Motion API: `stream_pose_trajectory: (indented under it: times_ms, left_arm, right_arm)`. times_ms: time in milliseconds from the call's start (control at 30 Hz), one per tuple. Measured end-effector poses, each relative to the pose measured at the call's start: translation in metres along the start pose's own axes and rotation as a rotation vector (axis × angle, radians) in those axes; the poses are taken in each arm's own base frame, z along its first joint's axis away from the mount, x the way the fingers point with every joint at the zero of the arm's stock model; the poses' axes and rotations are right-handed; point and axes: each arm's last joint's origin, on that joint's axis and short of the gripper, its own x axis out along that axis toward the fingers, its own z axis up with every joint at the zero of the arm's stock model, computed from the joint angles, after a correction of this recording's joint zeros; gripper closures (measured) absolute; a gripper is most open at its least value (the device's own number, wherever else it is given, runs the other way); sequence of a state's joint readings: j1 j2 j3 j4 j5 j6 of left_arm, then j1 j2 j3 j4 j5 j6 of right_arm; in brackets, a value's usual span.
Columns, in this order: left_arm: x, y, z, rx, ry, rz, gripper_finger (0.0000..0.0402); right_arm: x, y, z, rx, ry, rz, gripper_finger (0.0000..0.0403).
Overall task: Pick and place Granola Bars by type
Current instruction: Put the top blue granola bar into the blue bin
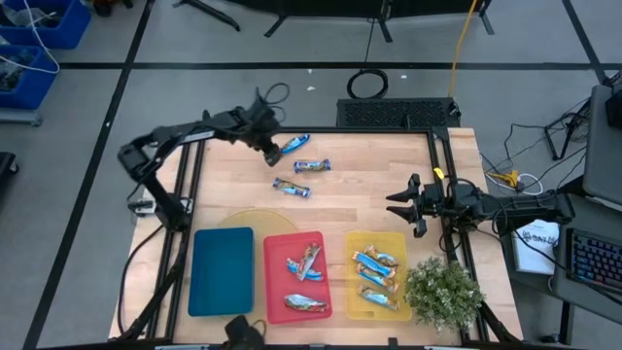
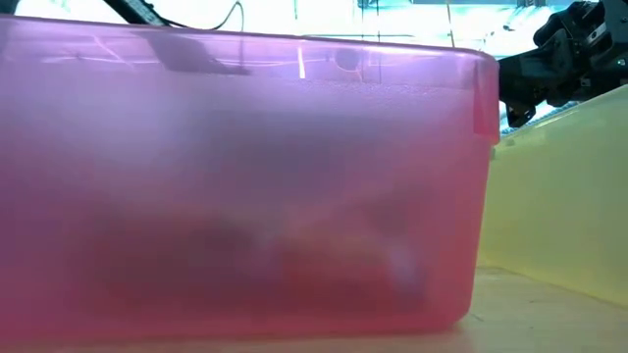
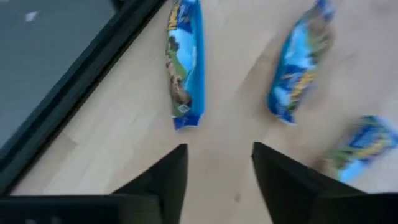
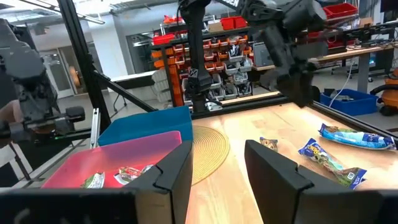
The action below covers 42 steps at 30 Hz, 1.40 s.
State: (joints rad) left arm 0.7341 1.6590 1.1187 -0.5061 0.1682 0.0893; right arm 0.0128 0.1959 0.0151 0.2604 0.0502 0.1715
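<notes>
Three granola bars in blue wrappers lie flat on the wooden table near its far edge: one (image 1: 294, 144), one (image 1: 312, 166) and one (image 1: 291, 188). My left gripper (image 1: 272, 154) hovers open just left of the farthest bar (image 3: 186, 62), with the other two (image 3: 301, 68) (image 3: 360, 146) nearer the trays. It touches nothing. More bars lie in the red tray (image 1: 306, 261) and in the yellow tray (image 1: 376, 277). My right gripper (image 1: 406, 204) waits open at the table's right side, over bare table beyond the yellow tray's far end; its fingers (image 4: 177, 168) frame the trays and bars.
A blue tray (image 1: 222, 270) sits left of the red tray (image 1: 274, 292) along the near edge, with the yellow tray (image 1: 352, 292) to the right. A round wooden mat (image 1: 255, 216) lies behind the blue tray. A small potted plant (image 1: 442, 292) stands at the near right corner. Black frame rails (image 1: 190, 185) border the table.
</notes>
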Motion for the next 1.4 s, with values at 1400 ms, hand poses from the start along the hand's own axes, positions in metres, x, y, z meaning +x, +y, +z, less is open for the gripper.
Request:
stream_pose_trajectory:
  times_ms: [1400]
  left_arm:
    - [0.075, -0.001, 0.011, -0.028, 0.083, 0.114, 0.0219]
  right_arm:
    - [0.0, 0.0, 0.0, 0.0, 0.0, 0.0, 0.0266]
